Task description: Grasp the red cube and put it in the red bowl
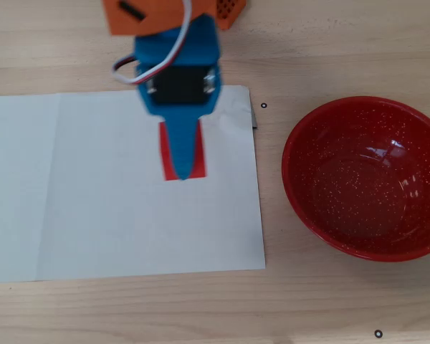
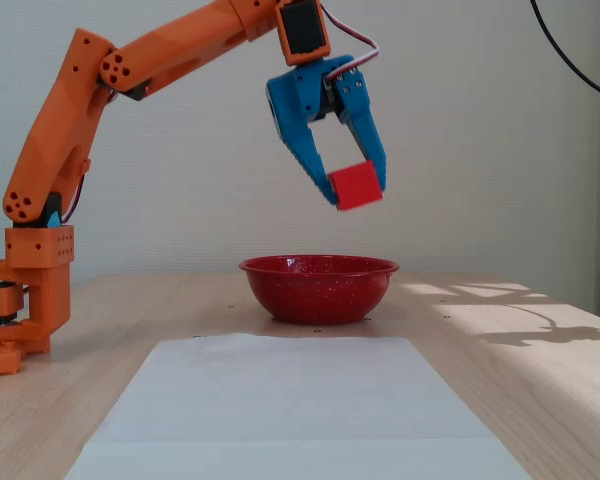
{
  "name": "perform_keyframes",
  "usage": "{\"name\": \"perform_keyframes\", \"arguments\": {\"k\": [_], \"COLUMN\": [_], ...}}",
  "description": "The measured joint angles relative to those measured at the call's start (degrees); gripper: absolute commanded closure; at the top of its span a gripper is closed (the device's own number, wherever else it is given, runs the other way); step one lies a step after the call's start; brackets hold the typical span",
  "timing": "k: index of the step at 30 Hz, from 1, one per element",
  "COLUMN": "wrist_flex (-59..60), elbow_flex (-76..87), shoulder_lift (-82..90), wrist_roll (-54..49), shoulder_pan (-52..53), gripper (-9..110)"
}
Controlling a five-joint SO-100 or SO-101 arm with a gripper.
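The red cube [image 2: 356,186] is held between the blue fingers of my gripper [image 2: 354,192], high in the air. In the overhead view the cube [image 1: 196,160] shows only as red edges under the blue gripper [image 1: 183,161], over the white paper. The red bowl [image 1: 367,178] with white speckles sits empty on the wood table to the right of the paper in the overhead view. In the fixed view the bowl [image 2: 318,287] stands on the table below the raised cube.
A white sheet of paper [image 1: 93,193] covers the left and middle of the wooden table [image 1: 272,308]. The orange arm [image 2: 110,90] rises from its base [image 2: 25,310] at the left of the fixed view. Small black marks [image 1: 264,106] dot the table.
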Motion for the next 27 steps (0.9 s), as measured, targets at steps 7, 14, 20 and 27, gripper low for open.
{"name": "perform_keyframes", "arguments": {"k": [7,14,20,27], "wrist_flex": [0.09,-0.26,-3.69,-8.17], "elbow_flex": [0.0,0.26,2.11,5.8], "shoulder_lift": [5.01,5.01,5.01,0.18], "wrist_roll": [-5.01,-10.11,-13.01,-14.41], "shoulder_pan": [10.28,22.59,29.0,32.78], "gripper": [101,101,101,76]}}
